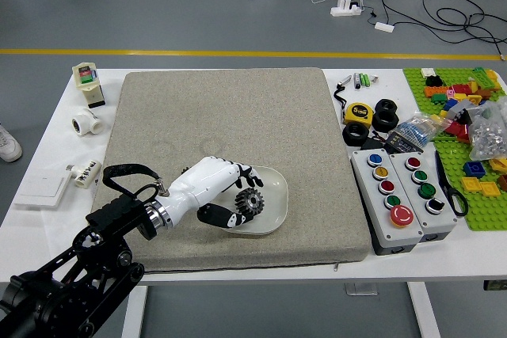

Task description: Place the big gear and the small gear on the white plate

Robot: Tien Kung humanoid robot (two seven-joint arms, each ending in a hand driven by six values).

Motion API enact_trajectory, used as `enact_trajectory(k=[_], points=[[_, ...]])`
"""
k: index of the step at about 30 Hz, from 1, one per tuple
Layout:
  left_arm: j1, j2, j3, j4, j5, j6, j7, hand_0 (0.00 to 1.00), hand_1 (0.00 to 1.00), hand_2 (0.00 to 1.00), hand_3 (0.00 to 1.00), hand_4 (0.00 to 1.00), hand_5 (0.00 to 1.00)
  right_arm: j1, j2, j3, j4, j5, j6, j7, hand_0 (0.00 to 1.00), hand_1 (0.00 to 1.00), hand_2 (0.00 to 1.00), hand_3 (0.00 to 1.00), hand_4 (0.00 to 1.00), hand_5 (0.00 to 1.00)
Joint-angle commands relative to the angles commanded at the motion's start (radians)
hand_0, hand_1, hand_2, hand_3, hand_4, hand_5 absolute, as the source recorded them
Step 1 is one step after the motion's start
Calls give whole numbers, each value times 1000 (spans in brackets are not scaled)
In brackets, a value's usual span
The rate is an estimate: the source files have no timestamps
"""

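Note:
My left hand [239,195] reaches in from the lower left, its thumb and fingers closed around a dark metallic toothed gear [250,202]. The gear is tilted over the middle of the white plate [276,187]; whether it touches the plate cannot be told. Behind the white back of the hand, on the grey mat, a small dark bit [184,169] peeks out, too hidden to identify. The hand and gear cover the plate's left part. The right hand is out of view.
The grey mat [230,108] lies under the plate. Button boxes [402,199], a yellow tape measure [359,114] and black rings stand right of it, green baseplates [483,213] farther right. White fittings [87,122] and a white box [41,187] are at the left.

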Motion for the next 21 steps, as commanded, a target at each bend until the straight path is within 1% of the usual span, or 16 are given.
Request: enact_trajectory(k=[4,5,7,10,11,13,16,17,20,21], points=[[0,-1,0,9,0,-11,-7,647,764,845,835,985,233,-2,1,-1,0,-1,-1,-1,611,607,695,569,764,736],[0,-2,0,12,0,-14,-7,743,846,943,860,998,231,-3,1,-1,0,-1,-1,-2,612,607,695,570,765,736],[2,-1,-1,13,0,-13,-8,743,846,943,860,998,231,-3,1,-2,0,-1,-1,-2,612,607,695,570,765,736],[6,-1,-9,8,0,3,-6,743,846,943,860,998,231,-6,2,-2,0,-1,-1,-2,612,607,695,570,765,736],[8,-2,-15,7,0,11,-4,740,837,932,855,974,234,-6,2,-2,0,-1,-1,-2,612,607,694,570,766,737],[8,-2,-35,6,0,25,2,740,837,932,855,974,234,-8,2,-2,0,-2,-1,-3,612,607,694,570,766,737],[5,11,-82,1,0,47,8,740,837,932,855,974,234,-10,2,-3,0,-3,-1,-3,612,607,694,570,766,737],[5,12,-86,0,0,48,8,710,793,862,789,852,147,-10,3,-3,0,-3,-1,-3,611,607,694,570,767,737],[-8,39,-131,3,0,56,15,710,793,862,789,852,147,-12,3,-5,0,-2,-1,-4,611,607,694,570,767,737],[-9,41,-133,3,0,56,16,710,793,862,789,852,147,-12,3,-5,0,-2,-1,-4,611,607,694,570,767,737]])
